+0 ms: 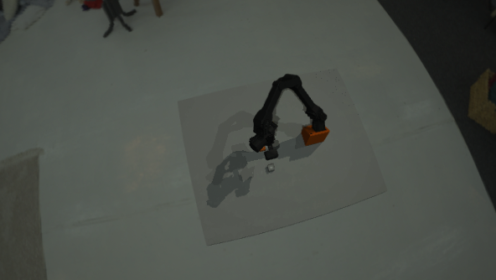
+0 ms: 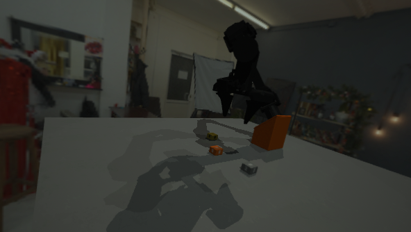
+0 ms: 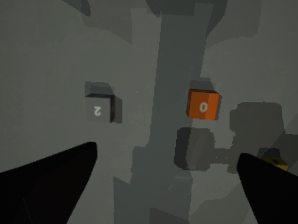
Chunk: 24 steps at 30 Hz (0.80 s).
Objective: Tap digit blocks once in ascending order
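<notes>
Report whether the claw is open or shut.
Open. The black claw hangs with its two fingers spread wide at the wrist view's edges, nothing between them; the small orange block sits untouched beyond.
</notes>
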Tool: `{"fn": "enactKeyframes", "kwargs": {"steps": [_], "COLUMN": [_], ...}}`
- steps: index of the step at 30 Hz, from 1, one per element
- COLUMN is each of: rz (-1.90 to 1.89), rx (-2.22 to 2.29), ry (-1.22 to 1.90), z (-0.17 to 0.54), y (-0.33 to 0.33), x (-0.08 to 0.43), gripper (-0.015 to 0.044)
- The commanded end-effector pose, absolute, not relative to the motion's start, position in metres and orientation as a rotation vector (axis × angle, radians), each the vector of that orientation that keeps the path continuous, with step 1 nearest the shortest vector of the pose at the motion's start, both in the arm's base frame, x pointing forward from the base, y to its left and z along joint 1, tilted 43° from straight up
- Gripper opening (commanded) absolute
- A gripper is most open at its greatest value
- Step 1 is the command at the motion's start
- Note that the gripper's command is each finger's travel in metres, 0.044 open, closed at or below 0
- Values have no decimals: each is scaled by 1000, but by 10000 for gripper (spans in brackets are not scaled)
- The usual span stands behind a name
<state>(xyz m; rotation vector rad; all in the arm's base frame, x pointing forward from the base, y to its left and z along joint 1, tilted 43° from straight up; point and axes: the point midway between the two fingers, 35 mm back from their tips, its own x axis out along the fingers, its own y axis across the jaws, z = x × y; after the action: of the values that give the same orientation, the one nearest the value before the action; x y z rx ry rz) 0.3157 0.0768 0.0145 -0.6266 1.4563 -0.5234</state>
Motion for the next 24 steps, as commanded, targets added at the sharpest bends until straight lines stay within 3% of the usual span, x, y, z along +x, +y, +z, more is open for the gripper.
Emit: {"fn": "enactKeyframes", "kwargs": {"steps": [1,7,13,21,24], "rz": [-534,-534,-536,-537,-537], "rx": [-628,-628,-630,-630,-630], "ry": [1457,1457,1456,1456,1456], "z": [40,41,-16,-18,-18], "y": [44,42,-11,-14,-14], "x": [311,310,315,314,314], "gripper": [400,400,242,32,20]}}
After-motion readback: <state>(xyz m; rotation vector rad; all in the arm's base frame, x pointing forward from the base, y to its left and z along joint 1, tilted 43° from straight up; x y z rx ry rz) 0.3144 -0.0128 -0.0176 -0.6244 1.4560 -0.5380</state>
